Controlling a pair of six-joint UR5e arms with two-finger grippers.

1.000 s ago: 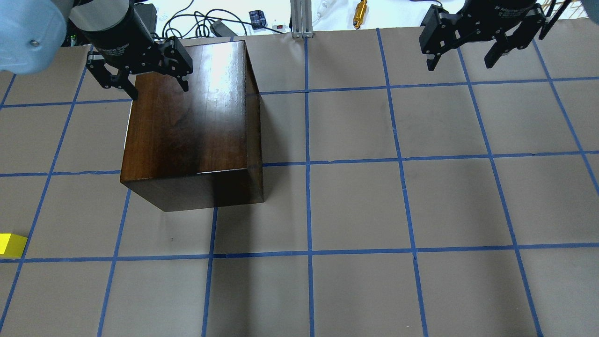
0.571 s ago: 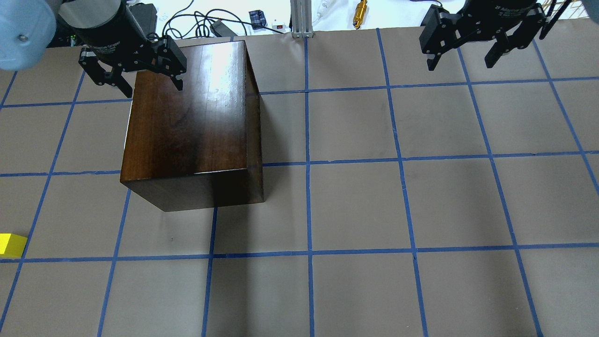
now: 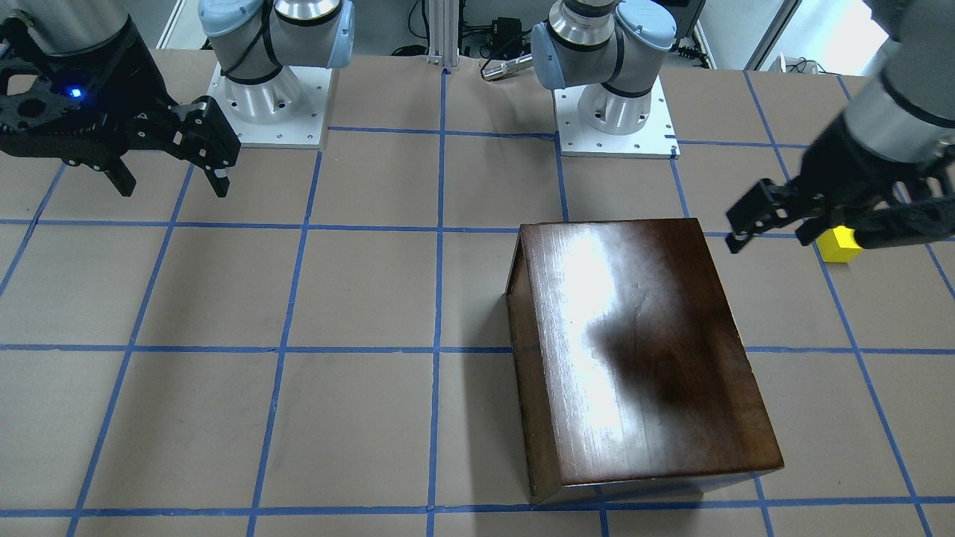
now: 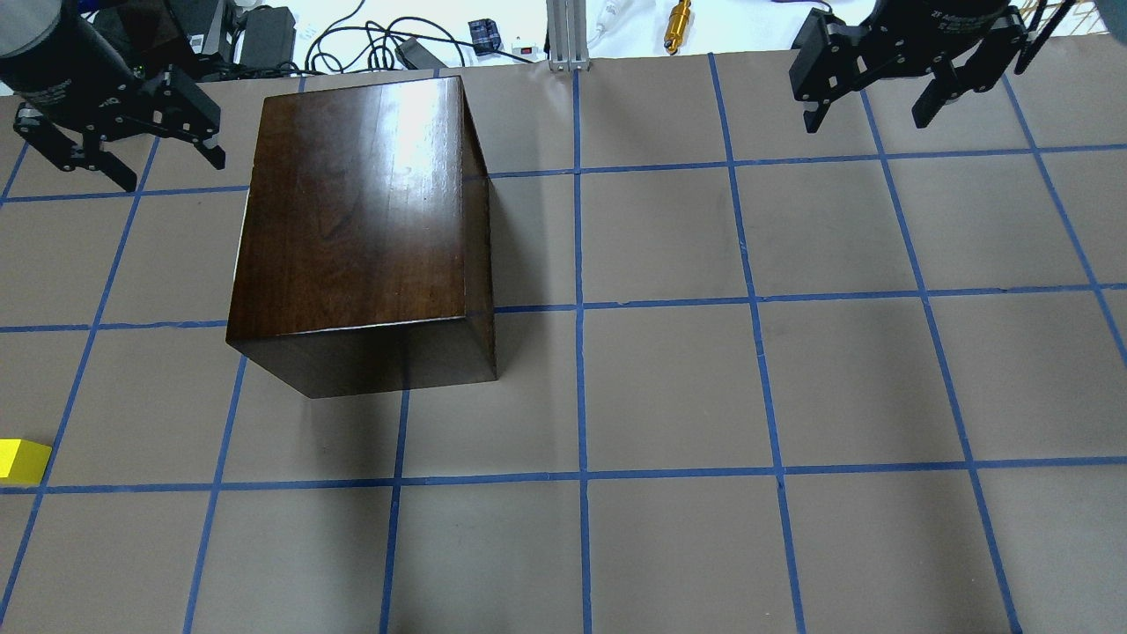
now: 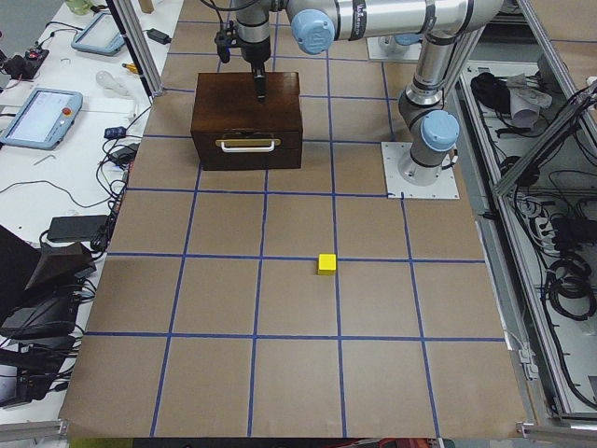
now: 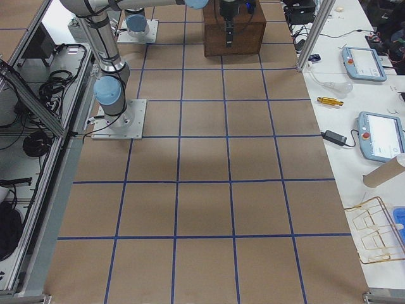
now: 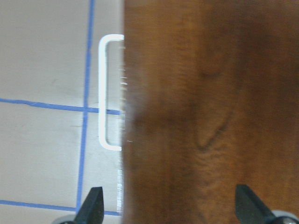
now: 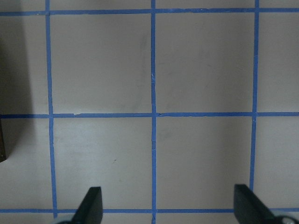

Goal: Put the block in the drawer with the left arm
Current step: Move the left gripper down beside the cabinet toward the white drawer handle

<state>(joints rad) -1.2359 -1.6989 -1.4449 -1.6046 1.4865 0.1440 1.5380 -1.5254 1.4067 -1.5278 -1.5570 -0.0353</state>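
The yellow block (image 4: 22, 460) lies on the table at the left edge of the overhead view, well apart from the box; it also shows in the front view (image 3: 839, 246) and the left side view (image 5: 326, 264). The drawer (image 5: 247, 149) is shut inside the dark wooden box (image 4: 352, 202). Its white handle (image 7: 110, 93) shows in the left wrist view. My left gripper (image 4: 172, 172) is open and empty, high over the box's handle-side edge. My right gripper (image 4: 867, 119) is open and empty over bare table at the far right.
The two robot bases (image 3: 272, 97) (image 3: 615, 112) stand at the table's back. Cables, an aluminium post (image 4: 568, 35) and a gold part (image 4: 678, 26) lie beyond the far edge. Teach pendants (image 5: 37, 117) rest on a side table.
My left gripper has moved left in the overhead view, from over the box's far left corner to off its left side. The right gripper, box and block have not moved.
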